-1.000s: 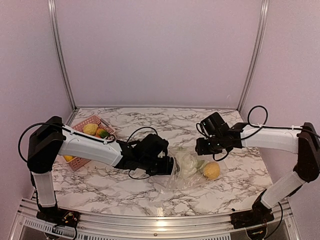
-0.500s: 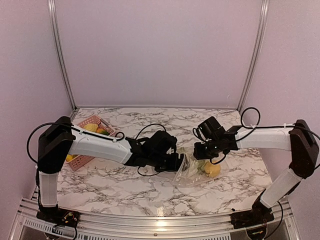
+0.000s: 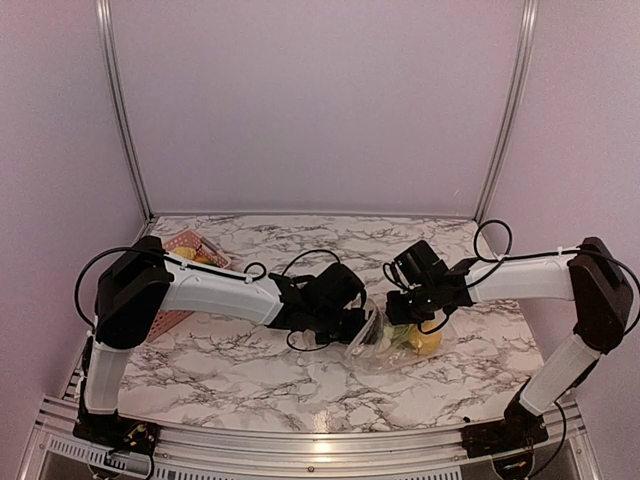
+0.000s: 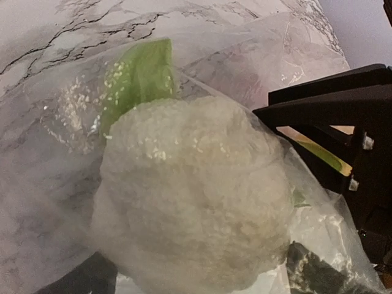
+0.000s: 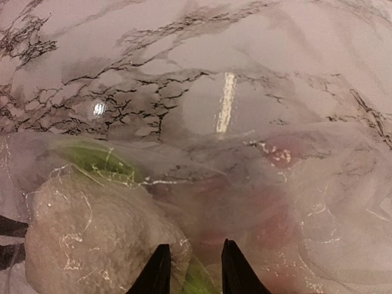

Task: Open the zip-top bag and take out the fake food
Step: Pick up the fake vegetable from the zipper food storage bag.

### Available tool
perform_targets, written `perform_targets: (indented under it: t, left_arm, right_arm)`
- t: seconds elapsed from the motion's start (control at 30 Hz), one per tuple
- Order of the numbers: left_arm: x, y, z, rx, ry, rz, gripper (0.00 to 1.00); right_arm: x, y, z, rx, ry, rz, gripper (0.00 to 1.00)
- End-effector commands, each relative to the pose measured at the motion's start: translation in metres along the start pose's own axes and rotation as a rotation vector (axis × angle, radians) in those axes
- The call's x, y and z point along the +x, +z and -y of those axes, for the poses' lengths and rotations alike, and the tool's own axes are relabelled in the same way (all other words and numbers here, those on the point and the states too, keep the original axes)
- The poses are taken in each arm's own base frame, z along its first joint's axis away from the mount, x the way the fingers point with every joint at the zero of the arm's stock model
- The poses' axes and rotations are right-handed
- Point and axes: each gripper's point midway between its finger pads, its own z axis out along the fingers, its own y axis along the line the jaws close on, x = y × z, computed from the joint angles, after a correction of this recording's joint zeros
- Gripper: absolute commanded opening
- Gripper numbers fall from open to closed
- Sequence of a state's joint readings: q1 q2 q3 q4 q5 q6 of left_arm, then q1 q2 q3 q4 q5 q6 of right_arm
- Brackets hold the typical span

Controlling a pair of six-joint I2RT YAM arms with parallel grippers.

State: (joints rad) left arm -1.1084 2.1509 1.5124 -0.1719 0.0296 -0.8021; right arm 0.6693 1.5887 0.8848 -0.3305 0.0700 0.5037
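— Looking down from above, where's the bag [image 3: 378, 348]?
— On the bench [image 3: 250, 375], about 5 o'clock from its middle, with a toy lemon [image 3: 428, 342] inside. The left end effector [image 3: 358, 322] is at its 9 o'clock and the right end effector [image 3: 398, 308] at its 1 o'clock. A pink basket [image 3: 180, 250] sits at the bench's 10 o'clock.
— Left wrist?
— Fingers [image 4: 76, 278] spread wide, with a white toy cauliflower [image 4: 196, 196] under plastic between them and a green leaf [image 4: 144, 76] at its 11 o'clock.
— Right wrist?
— Fingers [image 5: 158, 272] are nearly together, with film between them. Whether it is pinched I cannot tell.

wht fake food [image 4: 196, 196] in zip-top bag [image 4: 288, 61] | on marble tbl [image 4: 37, 24]
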Motion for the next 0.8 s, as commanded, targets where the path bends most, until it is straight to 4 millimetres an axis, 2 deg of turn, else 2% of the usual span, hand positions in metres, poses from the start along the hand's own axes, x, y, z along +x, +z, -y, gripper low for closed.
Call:
perform_targets:
  t: [0.0,0.1,0.33,0.57,0.77]
  left_arm:
    - [-0.003,0.013,-0.010,-0.091,0.027,0.010,0.99]
    - [-0.006,0.015,-0.016,-0.133,0.033,0.015,0.99]
    - [-0.011,0.020,-0.005,-0.090,0.034,0.031,0.98]
    - [-0.027,0.006,0.008,-0.051,0.045,0.088,0.69]
    - [-0.030,-0.008,0.011,-0.035,0.050,0.112,0.60]
  right_arm:
    - [0.011,0.002,-0.018,-0.093,-0.028,-0.044,0.29]
    - [0.012,0.003,-0.019,-0.095,-0.040,-0.052,0.31]
    - [0.013,0.003,-0.021,-0.109,-0.046,-0.055,0.37]
    - [0.009,-0.004,-0.014,-0.076,-0.025,-0.030,0.39]
    - [-0.003,-0.012,-0.006,-0.032,0.003,0.016,0.41]
